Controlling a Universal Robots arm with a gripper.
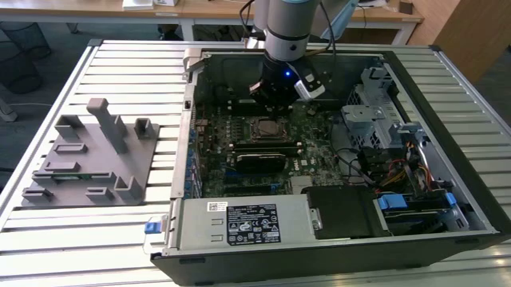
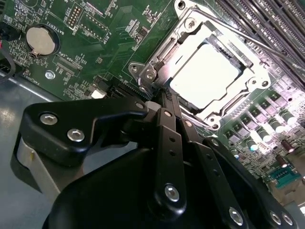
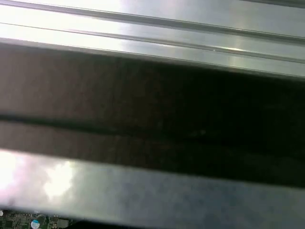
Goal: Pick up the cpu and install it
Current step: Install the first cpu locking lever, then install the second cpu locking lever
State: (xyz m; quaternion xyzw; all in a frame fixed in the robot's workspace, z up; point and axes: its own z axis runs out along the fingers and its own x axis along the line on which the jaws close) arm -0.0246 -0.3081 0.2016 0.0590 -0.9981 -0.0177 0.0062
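The end effector (image 1: 276, 109) hangs inside an open computer case (image 1: 447, 179) that lies on its side on a desk (image 1: 96, 239) of ribbed metal slats. In the second wrist view its dark linkages (image 2: 167, 157) run together to a narrow tip with nothing seen between them, so it looks closed and empty. Just beyond that tip the cpu (image 2: 205, 78) lies flat in the socket frame (image 2: 157, 67), its pale metal top showing, on the green motherboard (image 2: 95, 43). In the exterior view the socket (image 1: 264, 127) sits directly under the end effector. A round coin battery (image 2: 40, 40) lies on the board well off to the side of the tip. A grey plastic fixture (image 1: 92, 158) stands on the desk, well apart from the end effector toward the exterior view's left. Behind the desk are wooden tables (image 1: 207, 9) and a blue-grey floor (image 1: 48, 54).
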